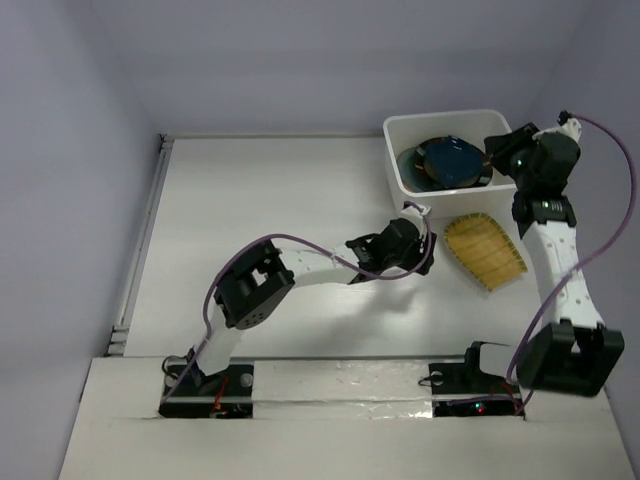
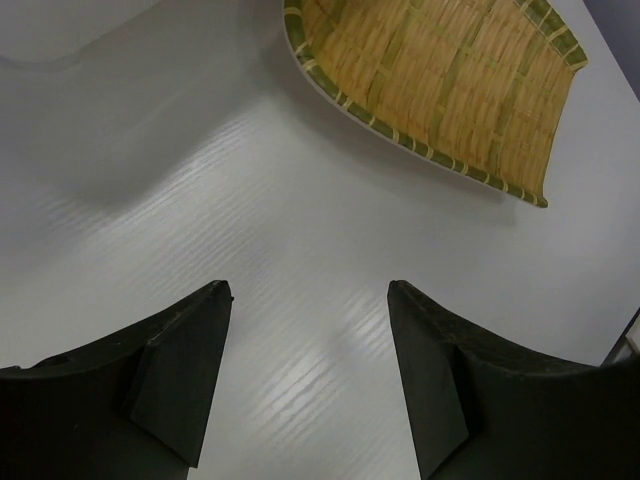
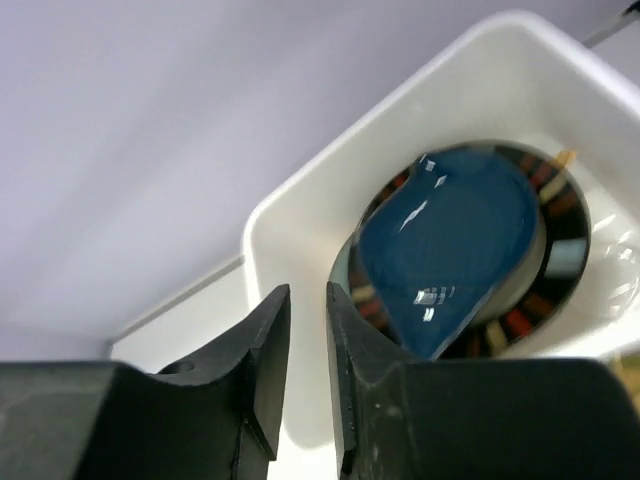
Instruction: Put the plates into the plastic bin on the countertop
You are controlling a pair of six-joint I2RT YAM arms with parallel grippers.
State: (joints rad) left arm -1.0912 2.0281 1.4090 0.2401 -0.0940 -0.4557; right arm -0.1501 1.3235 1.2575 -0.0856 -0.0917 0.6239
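Top view first: the white bin [image 1: 440, 120] sits at the far right of the table [image 1: 280, 190]. A blue plate [image 1: 455, 160] lies inside it on top of other plates. The bamboo plate [image 1: 485, 252] lies out on the table, just in front of the bin. The left gripper [image 1: 420, 255] reaches across low, close beside the bamboo plate on its left. The right gripper [image 1: 500, 152] is up at the bin's right end.

Over to the left wrist: the left gripper [image 2: 310, 350] has its fingers [image 2: 180, 370] wide apart with only bare table [image 2: 200, 200] between them. The bamboo plate [image 2: 450, 80] is ahead and to the right, not touched.

Now the right wrist: the right gripper [image 3: 308, 350] has its jaws nearly together, with a slim gap and nothing in it. Past them is the bin [image 3: 290, 230], with the blue plate [image 3: 450, 240] lying tilted on a dark-rimmed plate [image 3: 555, 215] with coloured marks.
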